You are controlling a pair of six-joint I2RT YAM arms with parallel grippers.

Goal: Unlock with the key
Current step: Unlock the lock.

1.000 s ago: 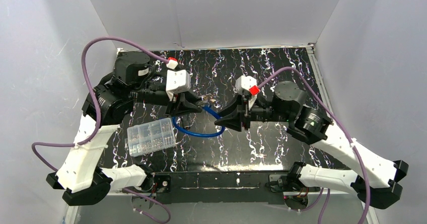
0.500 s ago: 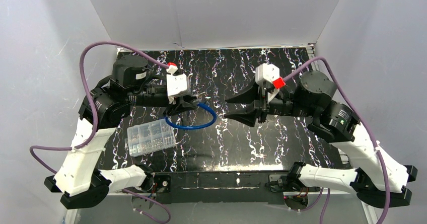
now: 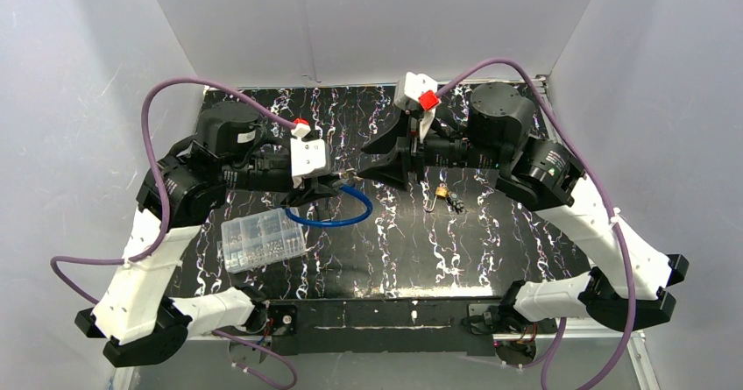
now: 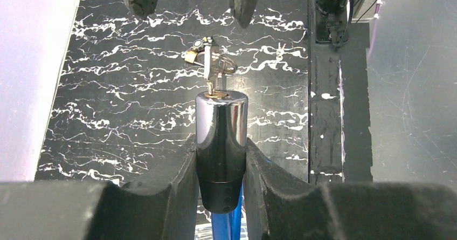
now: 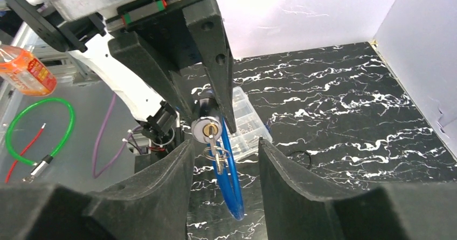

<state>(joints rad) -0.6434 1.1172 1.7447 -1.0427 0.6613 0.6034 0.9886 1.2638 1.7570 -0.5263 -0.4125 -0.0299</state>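
Right gripper (image 3: 368, 160) has moved in toward the lock and key, jaws spread wide, empty. Left gripper (image 4: 221, 156) unchanged: clamped on cable lock (image 4: 221, 118) above mid-table, key (image 4: 209, 75) left in its keyhole. White walls (image 3: 394, 13); black marbled table (image 3: 491, 232); parts box (image 3: 263, 239); small padlock (image 3: 442, 197).

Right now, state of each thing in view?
left gripper: shut on lock barrel.
right gripper: open, clear of key.
lock barrel: clamped between left fingers.
key: seated in barrel, ring hanging.
blue cable: looped; latched or not, cannot tell.
small padlock: lying on table.
parts box: lid shut.
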